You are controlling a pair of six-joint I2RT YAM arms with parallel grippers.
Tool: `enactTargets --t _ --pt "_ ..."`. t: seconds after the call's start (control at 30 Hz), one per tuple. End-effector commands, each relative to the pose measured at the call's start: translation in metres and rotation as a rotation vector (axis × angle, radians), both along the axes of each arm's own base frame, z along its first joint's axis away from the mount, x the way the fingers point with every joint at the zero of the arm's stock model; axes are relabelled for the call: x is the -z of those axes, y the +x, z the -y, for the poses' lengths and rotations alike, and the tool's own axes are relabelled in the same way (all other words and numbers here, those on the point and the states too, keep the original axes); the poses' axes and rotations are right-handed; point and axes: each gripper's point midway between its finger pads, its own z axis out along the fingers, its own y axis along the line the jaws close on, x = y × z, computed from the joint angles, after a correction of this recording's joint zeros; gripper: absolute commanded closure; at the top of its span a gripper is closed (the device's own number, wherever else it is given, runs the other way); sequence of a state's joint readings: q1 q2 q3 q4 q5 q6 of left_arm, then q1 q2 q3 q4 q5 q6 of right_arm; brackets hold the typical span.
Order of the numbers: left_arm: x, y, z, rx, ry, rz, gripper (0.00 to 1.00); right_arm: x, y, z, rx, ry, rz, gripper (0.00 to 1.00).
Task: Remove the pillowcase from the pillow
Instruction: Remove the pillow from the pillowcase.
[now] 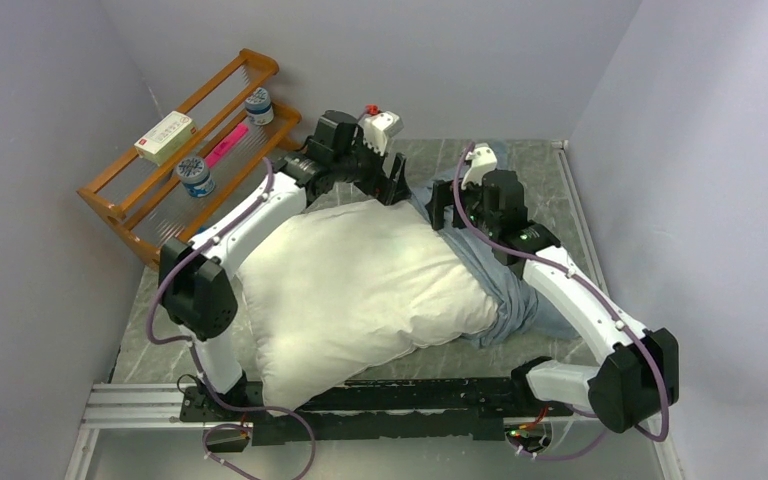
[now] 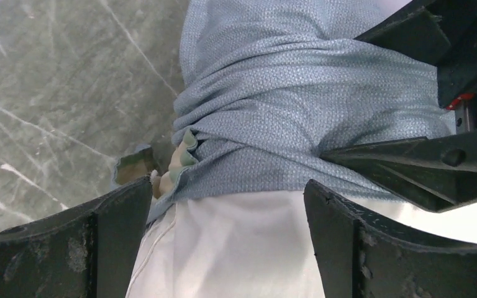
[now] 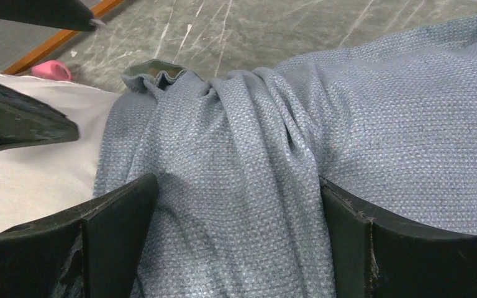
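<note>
In the top view the pillow (image 1: 360,290) lies across the middle of the tabletop (image 2: 49,93), with nearly all of its white surface bare. The pillowcase (image 1: 495,275) is bunched into a thick blue-grey roll at the pillow's upper-right end and trails down the right of the frame beneath the right arm. The job looks mostly done, with only that last end seeming to sit inside the cloth.

The left pincer (image 2: 227,205) stands wide and holds nothing. Its jaws straddle the line where white pillow meets gathered cloth, and the green-edged hem (image 2: 183,149) shows just above the jaw on the left of that view. The right pincer (image 3: 236,186) is equally wide and empty, poised over the deep folds in the middle of its own view.

The step in hand, as I judge it, is a fresh grip to draw the cover off the end. It should go best if the right pincer bites a full fold of cloth alone, with no pillow beneath, and pulls toward the upper right of the top view. The left pincer would do well to press or pinch bare pillow close to the hem as an anchor. Catching both layers in one pincer would drag the pillow along, and a thin pinch may slip off the weave.
</note>
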State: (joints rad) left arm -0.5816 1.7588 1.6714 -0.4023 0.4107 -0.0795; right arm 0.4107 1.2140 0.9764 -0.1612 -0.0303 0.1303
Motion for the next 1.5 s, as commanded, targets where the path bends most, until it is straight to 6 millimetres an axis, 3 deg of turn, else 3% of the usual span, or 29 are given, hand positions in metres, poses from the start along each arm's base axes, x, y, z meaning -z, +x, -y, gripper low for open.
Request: enactTargets --t 0.0,0.3,0.57,0.8,1.07,1.27,1.37,1.47 --pt "-0.002 -0.014 0.013 0.148 -0.019 -0.03 0.04 0.03 -0.034 -0.012 -0.079 0.007 -0.136 0.06" --pt "0.032 -0.056 0.011 0.251 -0.047 -0.168 0.04 0.022 -0.034 -0.005 -0.059 -0.011 -0.117 0.06" --pt "0.016 -0.101 0.011 0.335 -0.107 -0.172 0.06 -0.002 -0.034 -0.009 -0.074 0.002 -0.088 0.06" --pt "0.026 -0.13 0.013 0.36 -0.065 -0.185 0.17 -0.026 -0.035 -0.016 -0.1 -0.017 -0.058 0.06" --pt "0.035 -0.158 0.021 0.369 -0.01 -0.184 0.28 -0.028 -0.031 -0.023 -0.123 -0.077 -0.081 0.05" --pt "0.032 -0.172 0.022 0.363 0.005 -0.16 0.51 -0.011 -0.036 -0.027 -0.151 -0.15 -0.148 0.05" --pt "0.029 -0.177 0.021 0.353 0.006 -0.146 0.66 -0.007 -0.03 -0.015 -0.092 -0.2 -0.145 0.06" --pt "0.03 -0.185 0.017 0.355 0.012 -0.141 0.82 -0.005 -0.024 -0.002 -0.035 -0.249 -0.131 0.12"
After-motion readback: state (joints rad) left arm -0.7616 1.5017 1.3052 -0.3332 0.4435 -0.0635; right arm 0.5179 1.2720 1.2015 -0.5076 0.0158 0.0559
